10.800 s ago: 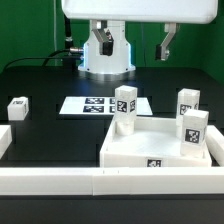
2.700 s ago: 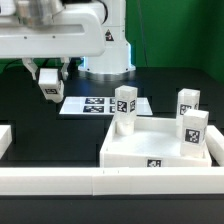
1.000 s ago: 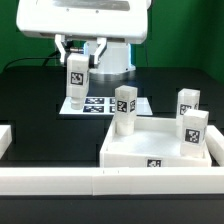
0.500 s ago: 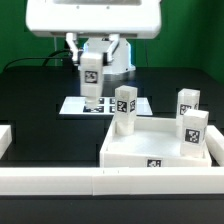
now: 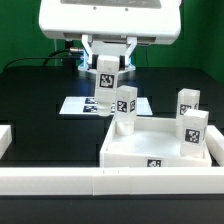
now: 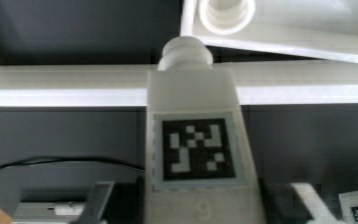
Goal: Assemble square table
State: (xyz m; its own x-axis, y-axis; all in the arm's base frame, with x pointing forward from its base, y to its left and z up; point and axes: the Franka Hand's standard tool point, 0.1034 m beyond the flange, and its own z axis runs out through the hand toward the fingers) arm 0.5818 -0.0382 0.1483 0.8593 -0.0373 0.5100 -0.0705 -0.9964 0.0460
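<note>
Three white tagged legs (image 5: 125,108) stand upright in the corner sockets of the square tabletop (image 5: 160,145), which lies recessed side up on the black table (image 5: 40,120) toward the exterior view's right, with a tag on its near edge. Above and just behind the leg nearest the exterior view's left, the gripper (image 5: 106,72) hangs over the marker board (image 5: 82,104), its fingers (image 5: 122,55) clenched on a fourth leg (image 5: 107,78) held upright in the air, tag facing the camera. A long white border rail (image 5: 100,181) runs across the foreground, and another short white piece (image 5: 5,136) sits at the exterior view's left edge. From the wrist view, the held leg (image 6: 197,125) fills the middle of the picture, its black-and-white tag large and its rounded peg end pointing away. Beyond that peg lies a corner of the tabletop (image 6: 309,35) with one round empty socket (image 6: 229,12) just past the leg's tip, and a white rail (image 6: 60,82) crosses behind the leg.
</note>
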